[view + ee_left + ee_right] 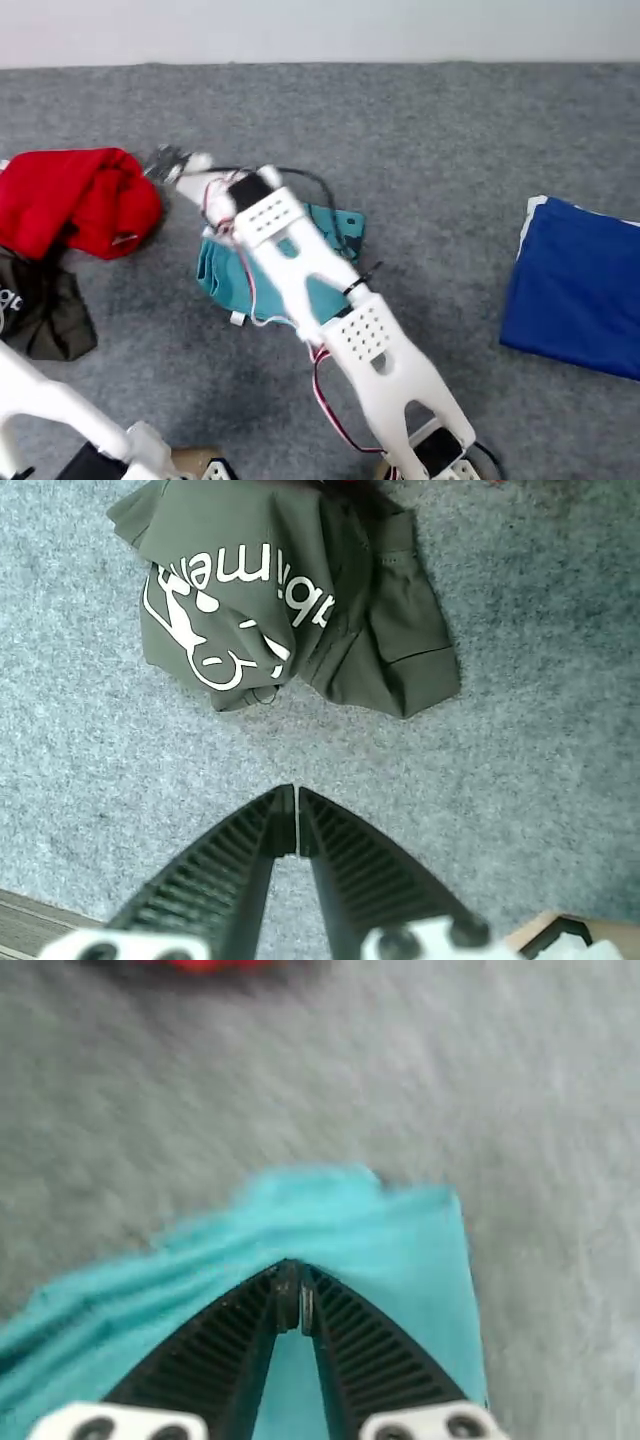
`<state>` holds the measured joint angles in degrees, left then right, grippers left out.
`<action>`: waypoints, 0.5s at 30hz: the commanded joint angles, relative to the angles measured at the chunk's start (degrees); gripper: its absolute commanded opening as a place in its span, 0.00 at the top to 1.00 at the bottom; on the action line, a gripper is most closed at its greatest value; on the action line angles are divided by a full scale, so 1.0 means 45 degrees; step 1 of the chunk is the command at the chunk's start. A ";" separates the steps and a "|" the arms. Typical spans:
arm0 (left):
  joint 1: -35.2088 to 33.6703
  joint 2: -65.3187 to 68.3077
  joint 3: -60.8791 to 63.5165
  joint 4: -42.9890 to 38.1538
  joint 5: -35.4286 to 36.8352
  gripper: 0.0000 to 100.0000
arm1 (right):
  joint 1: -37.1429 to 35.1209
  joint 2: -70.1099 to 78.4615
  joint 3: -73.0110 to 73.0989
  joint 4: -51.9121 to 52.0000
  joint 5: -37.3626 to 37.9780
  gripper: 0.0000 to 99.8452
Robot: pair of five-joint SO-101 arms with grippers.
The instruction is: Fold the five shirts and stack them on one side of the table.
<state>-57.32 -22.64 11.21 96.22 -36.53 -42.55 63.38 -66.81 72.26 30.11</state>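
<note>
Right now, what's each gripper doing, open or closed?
Left gripper: closed, empty.
Right gripper: closed above the teal shirt, grip unclear.

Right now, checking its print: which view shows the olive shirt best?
Left wrist view: the olive shirt lies nearly whole, print up. The high view cuts it at the edge, beside the red shirt.

The right arm (340,320) is stretched out from the near edge toward the far left. The fingers of the right gripper (292,1305) are pressed together at the tips. The left arm (50,400) is seen low at the near left corner. The left gripper (297,820) is closed as well, its tips touching each other.
</note>
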 commanded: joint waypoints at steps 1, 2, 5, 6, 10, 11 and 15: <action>-0.0059 -0.0449 -0.0068 -0.0156 0.0039 0.98 | -0.0186 -0.0635 -0.0176 -0.0498 0.0137 0.99; -0.0078 -0.0449 -0.0068 -0.0156 0.0020 0.98 | -0.0127 -0.0908 -0.0293 -0.0225 -0.0039 0.99; -0.0059 -0.0449 -0.0068 -0.0176 0.0020 0.98 | 0.0010 -0.1690 -0.0821 0.1182 -0.0254 0.99; -0.0020 -0.0449 -0.0068 -0.0176 0.0020 0.98 | 0.0049 -0.1924 -0.1055 0.1788 -0.0254 0.99; 0.0000 -0.0449 -0.0068 -0.0215 0.0059 0.98 | 0.0088 -0.2452 -0.1875 0.4288 -0.0254 0.99; 0.0000 -0.0449 -0.0068 -0.0215 0.0059 0.98 | 0.0088 -0.2510 -0.2032 0.4796 -0.0274 0.99; 0.0000 -0.0449 -0.0068 -0.0234 0.0059 0.98 | -0.0127 -0.2510 -0.2383 0.6750 -0.0293 0.99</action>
<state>-57.32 -22.64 11.21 96.22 -36.53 -42.81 56.53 -74.29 96.88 29.49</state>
